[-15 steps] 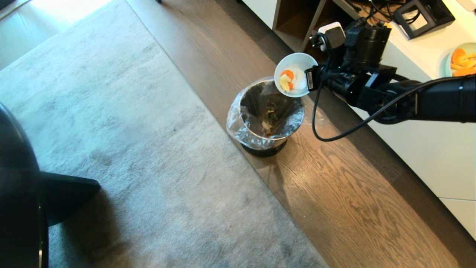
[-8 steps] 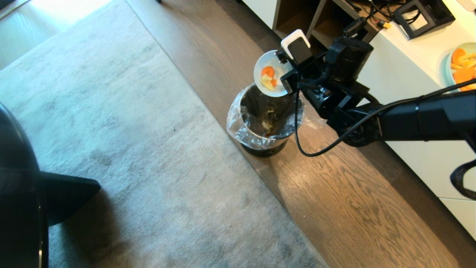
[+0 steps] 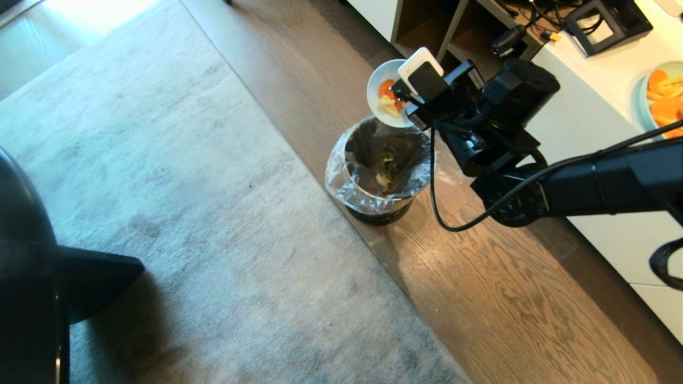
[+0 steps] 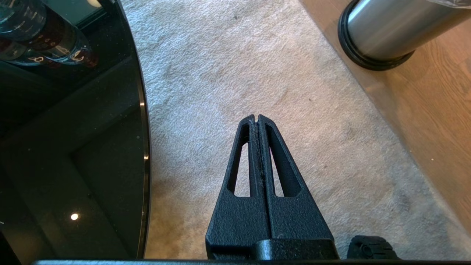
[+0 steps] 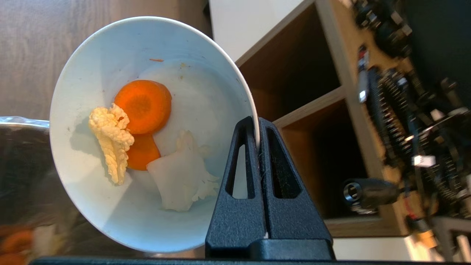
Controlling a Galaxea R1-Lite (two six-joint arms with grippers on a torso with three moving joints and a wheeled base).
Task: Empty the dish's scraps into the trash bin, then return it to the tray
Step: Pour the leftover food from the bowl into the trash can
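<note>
The small white dish (image 3: 380, 101) (image 5: 110, 206) hangs only slightly tilted just above the far rim of the steel trash bin (image 3: 380, 170) (image 4: 386, 33). My right gripper (image 5: 257, 121) (image 3: 408, 106) is shut on the dish's rim, one finger inside and one outside. The scraps (image 5: 141, 106) (image 3: 388, 96), orange carrot slices and pale bits, still lie inside the dish. More scraps lie at the bin's bottom. My left gripper (image 4: 257, 118) is shut and empty, parked low over the carpet. The tray is out of view.
The bin stands on the wood floor (image 3: 507, 298) at the edge of a grey carpet (image 3: 187, 213). A white cabinet (image 3: 603, 213) with open wooden shelves lies behind it, carrying a pale-green plate of orange slices (image 3: 664, 96). A glossy black round table (image 4: 73, 147) is at the left.
My right wrist has rolled and the arm swung left, bringing the dish, still only slightly tilted, above the bin's far rim. The scraps have slid a little but stay in the dish.
</note>
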